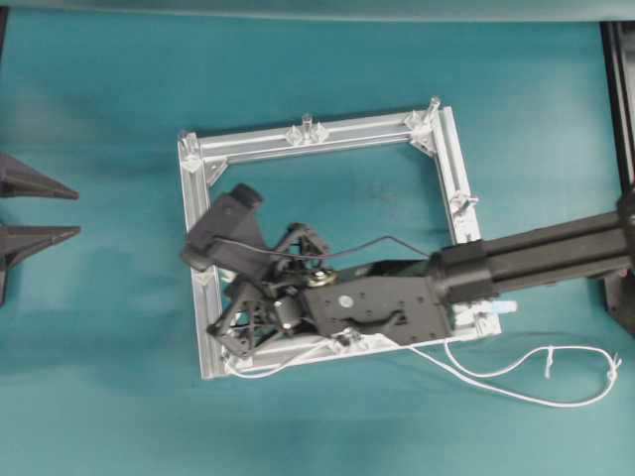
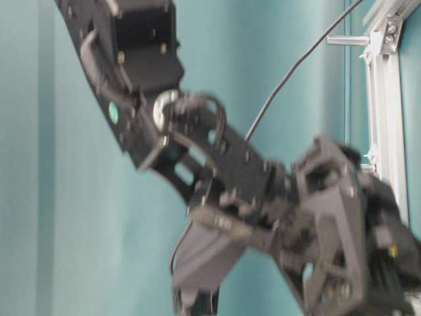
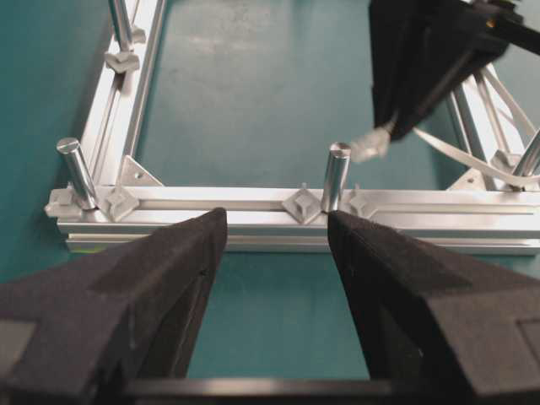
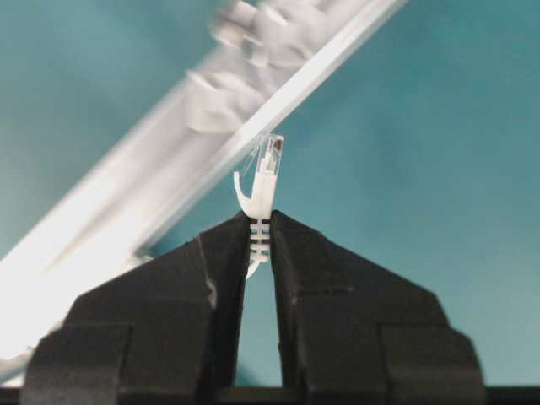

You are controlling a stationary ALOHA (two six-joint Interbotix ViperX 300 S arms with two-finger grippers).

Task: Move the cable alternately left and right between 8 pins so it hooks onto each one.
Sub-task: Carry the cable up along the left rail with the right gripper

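The left hand (image 1: 18, 210) waits at the far left edge of the teal tabletop (image 1: 99, 397), its fingers (image 3: 126, 295) spread wide and holding nothing. Before it lies the square aluminium frame (image 1: 442, 164), whose near bar carries upright pins (image 3: 336, 175). Over the frame's lower half, the right arm (image 1: 536, 253) reaches across from the right and hides much of that bar. Its right hand (image 4: 260, 253) is clenched on the plug end of the cable (image 4: 263, 181), close to a blurred frame bar. The rest of the white cable (image 1: 536, 382) trails loosely over the tabletop past the frame's lower right corner.
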